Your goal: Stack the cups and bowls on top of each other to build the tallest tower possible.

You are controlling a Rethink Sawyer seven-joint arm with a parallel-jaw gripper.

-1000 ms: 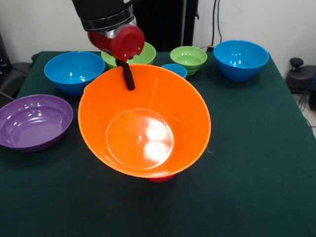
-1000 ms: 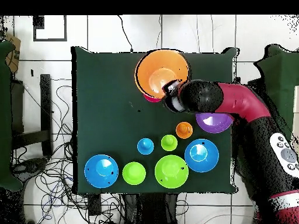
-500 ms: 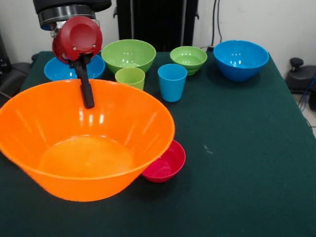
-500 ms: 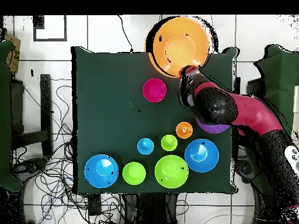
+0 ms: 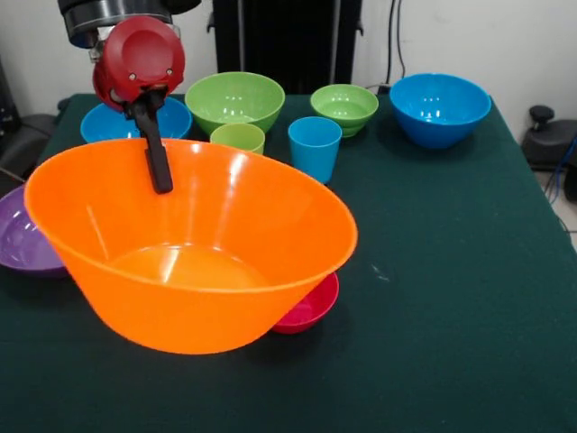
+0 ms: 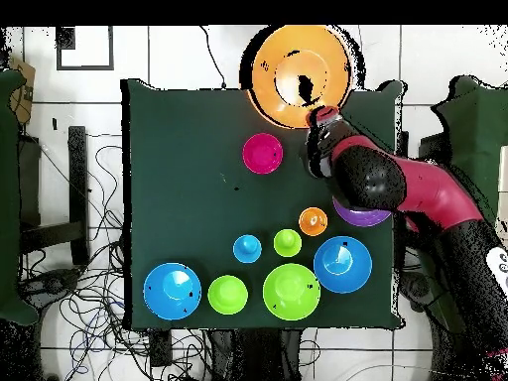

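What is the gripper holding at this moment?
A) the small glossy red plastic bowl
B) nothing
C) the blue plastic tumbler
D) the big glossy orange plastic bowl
D: in the front view the gripper pinches the far rim of the big glossy orange plastic bowl, which hangs tilted, while the small red bowl and blue tumbler sit free on the table.

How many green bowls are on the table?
2: a large one at the far edge beside a blue bowl, and a small one farther along that edge. The orange bowl hides some table.
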